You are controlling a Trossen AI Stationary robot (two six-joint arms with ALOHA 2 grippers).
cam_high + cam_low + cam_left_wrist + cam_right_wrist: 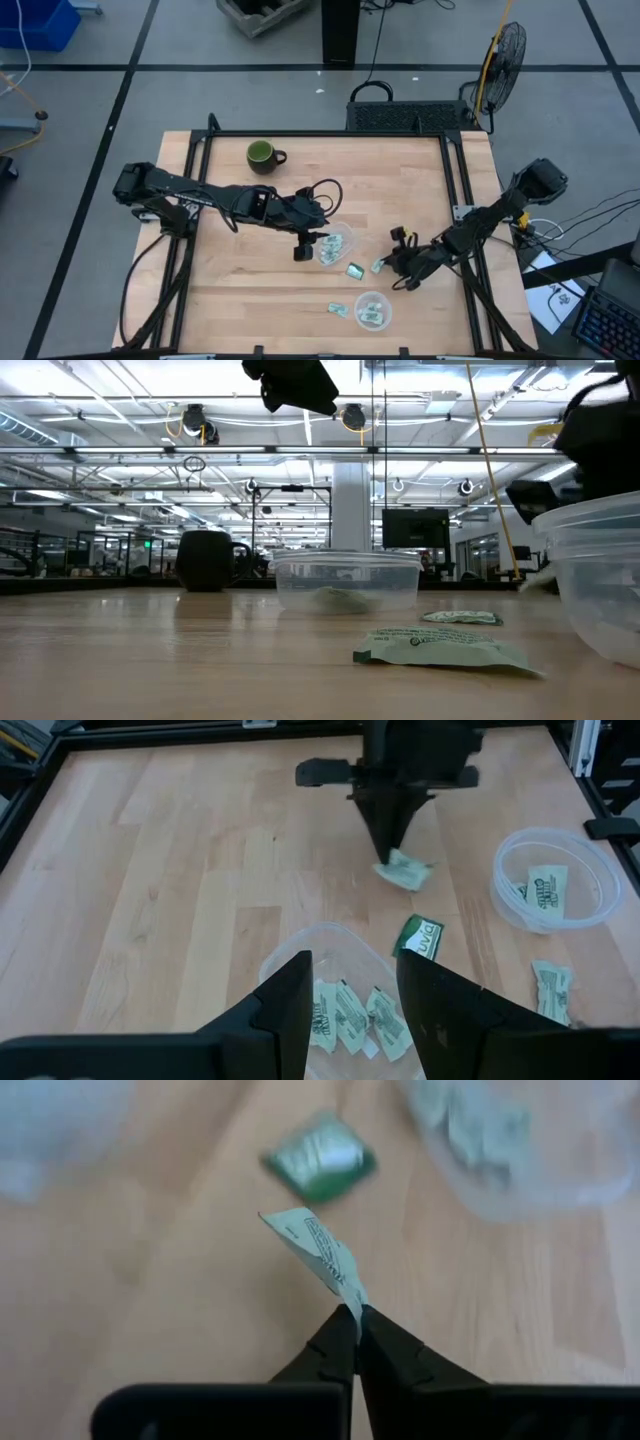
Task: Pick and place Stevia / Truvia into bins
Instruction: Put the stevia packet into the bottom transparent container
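Your wooden table (260, 290) lies bare across its whole nine o'clock half, with a dark green mug (262, 155) near the twelve o'clock edge. Your left gripper (303, 249) hovers at the nine o'clock rim of the centre bin (335, 244), fingers parted and empty, several packets lying inside. The second bin (372, 311) sits near the six o'clock edge. Your right gripper (355, 1323), at three o'clock of centre, pinches a Stevia packet (318, 1250) by one corner. Loose packets (354, 270) lie between the bins.
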